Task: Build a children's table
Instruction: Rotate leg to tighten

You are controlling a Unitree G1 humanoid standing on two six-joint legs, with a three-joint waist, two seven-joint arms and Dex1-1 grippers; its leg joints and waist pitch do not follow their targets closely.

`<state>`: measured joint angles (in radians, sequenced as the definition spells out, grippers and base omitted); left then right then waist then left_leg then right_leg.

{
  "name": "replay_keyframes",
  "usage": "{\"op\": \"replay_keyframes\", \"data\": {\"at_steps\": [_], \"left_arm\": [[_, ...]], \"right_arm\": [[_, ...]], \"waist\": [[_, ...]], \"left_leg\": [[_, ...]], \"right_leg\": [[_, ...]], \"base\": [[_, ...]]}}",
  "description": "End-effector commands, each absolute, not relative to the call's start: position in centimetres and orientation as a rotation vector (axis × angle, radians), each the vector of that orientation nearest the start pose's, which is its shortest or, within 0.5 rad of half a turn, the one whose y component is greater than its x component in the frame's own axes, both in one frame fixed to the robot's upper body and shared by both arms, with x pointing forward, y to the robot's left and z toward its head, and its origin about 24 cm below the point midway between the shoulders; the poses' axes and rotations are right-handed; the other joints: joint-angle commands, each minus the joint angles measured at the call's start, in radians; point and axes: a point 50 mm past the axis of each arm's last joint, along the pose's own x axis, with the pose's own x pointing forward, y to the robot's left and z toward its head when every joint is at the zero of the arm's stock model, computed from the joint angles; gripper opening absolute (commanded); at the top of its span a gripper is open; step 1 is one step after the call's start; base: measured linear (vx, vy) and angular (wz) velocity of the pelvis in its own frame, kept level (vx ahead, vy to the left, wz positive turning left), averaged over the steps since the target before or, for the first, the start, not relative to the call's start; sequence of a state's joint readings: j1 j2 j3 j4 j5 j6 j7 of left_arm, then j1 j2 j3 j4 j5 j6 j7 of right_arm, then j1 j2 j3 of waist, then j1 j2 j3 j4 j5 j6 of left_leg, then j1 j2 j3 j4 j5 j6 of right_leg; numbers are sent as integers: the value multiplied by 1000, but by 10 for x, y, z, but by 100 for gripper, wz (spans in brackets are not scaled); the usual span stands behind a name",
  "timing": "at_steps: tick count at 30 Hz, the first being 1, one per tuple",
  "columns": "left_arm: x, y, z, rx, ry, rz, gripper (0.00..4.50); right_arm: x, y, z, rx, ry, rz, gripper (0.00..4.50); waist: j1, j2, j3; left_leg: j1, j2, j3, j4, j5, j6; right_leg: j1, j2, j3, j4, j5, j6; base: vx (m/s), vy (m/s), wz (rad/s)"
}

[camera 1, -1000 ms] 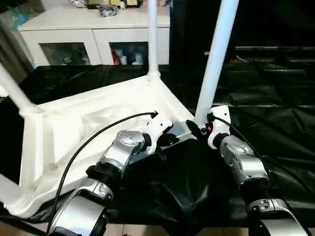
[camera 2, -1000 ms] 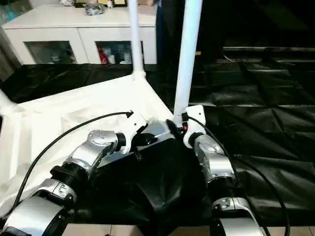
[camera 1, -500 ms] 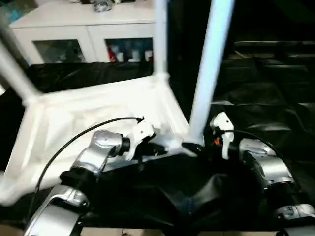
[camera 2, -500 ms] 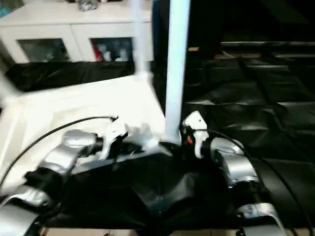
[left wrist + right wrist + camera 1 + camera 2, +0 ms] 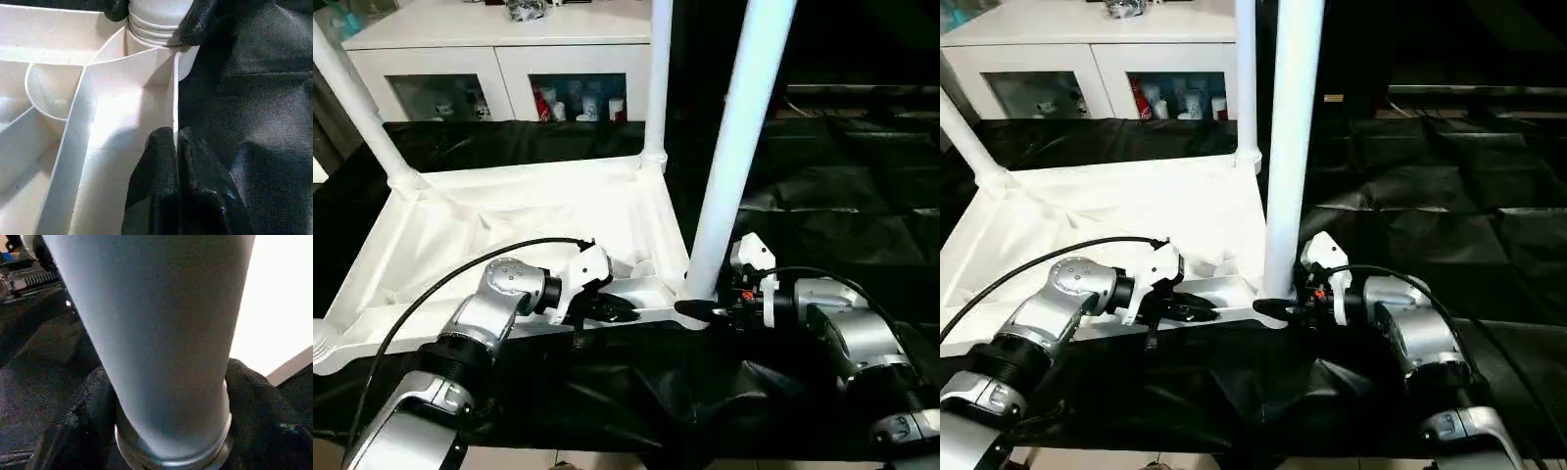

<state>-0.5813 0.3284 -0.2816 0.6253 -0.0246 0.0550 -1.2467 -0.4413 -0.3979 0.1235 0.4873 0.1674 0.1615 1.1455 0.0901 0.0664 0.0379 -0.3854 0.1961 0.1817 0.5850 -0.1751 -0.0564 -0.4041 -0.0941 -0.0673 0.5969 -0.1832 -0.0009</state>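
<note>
Tabletop [image 5: 509, 220] lies inverted on black sheet [image 5: 842, 196], ribs up. Left end effector [image 5: 607, 311] pinches its near rim, steadying it. Right end effector [image 5: 1283, 311] straddles corner leg [image 5: 1288, 147] base, apparently seating it; clamping unclear.

The upturned tabletop [image 5: 509, 220] is plain white, ribs and rim alike, and its legs are white too: the near right leg [image 5: 734, 147], the far right leg [image 5: 656, 78] and the far left leg [image 5: 357, 103]. The sheet [image 5: 842, 206] beneath is glossy black and creased. The far cabinet [image 5: 499, 59] is white, with mixed red, blue and white items behind its glass. Both forearms are silver with white wrist housings; the left gripper [image 5: 619, 313] and right gripper [image 5: 695, 310] have black fingers, and a small red spot shows by the right wrist.
</note>
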Motion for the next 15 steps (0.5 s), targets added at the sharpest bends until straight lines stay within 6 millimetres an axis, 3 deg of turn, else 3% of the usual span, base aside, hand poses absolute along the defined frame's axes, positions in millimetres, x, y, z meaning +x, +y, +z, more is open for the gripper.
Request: {"op": "replay_keyframes", "data": {"at_steps": [1, 6, 9, 12, 15], "left_arm": [[313, 116, 47, 326, 375, -1366, 0], [325, 95, 47, 292, 342, -1207, 0], [335, 76, 47, 277, 324, -1087, 0], [339, 62, 47, 272, 312, -1026, 0], [337, 41, 48, 242, 299, -1028, 0]], "right_arm": [[301, -161, 38, -111, 374, 1099, 276], [311, -156, 19, -101, 387, 808, 271], [315, -145, 7, -70, 404, 619, 270], [317, -133, 2, -58, 415, 548, 270], [319, -104, 3, -19, 382, 583, 270]], "waist": [[1, -20, -60], [-9, -22, -54], [-13, -18, -51], [-13, -15, -50], [-16, -19, -47]], "left_leg": [[15, 34, -5, -64, -176, 77], [20, 29, -7, -72, -244, 33], [26, 26, -10, -76, -280, 7], [28, 23, -11, -78, -307, 3], [28, 21, -13, -82, -341, 4]], "right_leg": [[49, -51, 35, -62, -160, -246], [46, -52, 36, -78, -295, -203], [40, -52, 37, -88, -365, -175], [39, -52, 38, -94, -385, -157], [39, -51, 36, -101, -436, -137]], "base": [[0, 0, 0], [0, 0, 0], [0, 0, 0], [0, 0, 0], [0, 0, 0]]}}
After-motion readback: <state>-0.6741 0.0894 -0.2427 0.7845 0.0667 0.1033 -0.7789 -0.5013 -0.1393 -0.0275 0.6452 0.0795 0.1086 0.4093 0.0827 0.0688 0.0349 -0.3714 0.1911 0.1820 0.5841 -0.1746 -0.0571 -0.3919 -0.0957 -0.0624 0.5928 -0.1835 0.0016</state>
